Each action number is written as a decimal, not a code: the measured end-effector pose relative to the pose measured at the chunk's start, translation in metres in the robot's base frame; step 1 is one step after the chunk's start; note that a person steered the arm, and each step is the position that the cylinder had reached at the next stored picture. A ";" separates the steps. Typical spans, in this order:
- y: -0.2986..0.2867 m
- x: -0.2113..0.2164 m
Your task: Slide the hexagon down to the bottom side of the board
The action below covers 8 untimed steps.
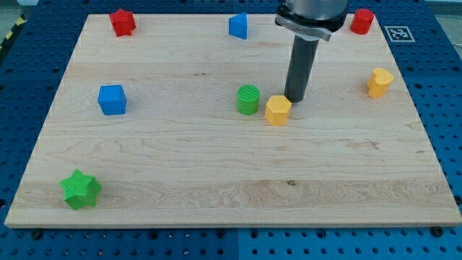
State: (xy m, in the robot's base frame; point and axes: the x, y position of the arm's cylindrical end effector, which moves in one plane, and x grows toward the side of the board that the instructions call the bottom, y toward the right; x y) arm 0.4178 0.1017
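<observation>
The wooden board lies flat on a blue pegboard. My rod ends in my tip, a bare rod with nothing to clench or grasp. The yellow hexagon sits near board centre, just beside my tip at its 8 o'clock. The green cylinder stands at the hexagon's 9 o'clock.

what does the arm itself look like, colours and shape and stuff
My arm ends in a straight, dark grey cylindrical rod with my tip at its lower end. The rod hangs from a wider round black mount with a light grey collar at the view's top. No cables or markings show.
</observation>
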 end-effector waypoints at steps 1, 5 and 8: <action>-0.018 0.012; -0.054 0.009; -0.027 0.041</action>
State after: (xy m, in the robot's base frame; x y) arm 0.4590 0.0746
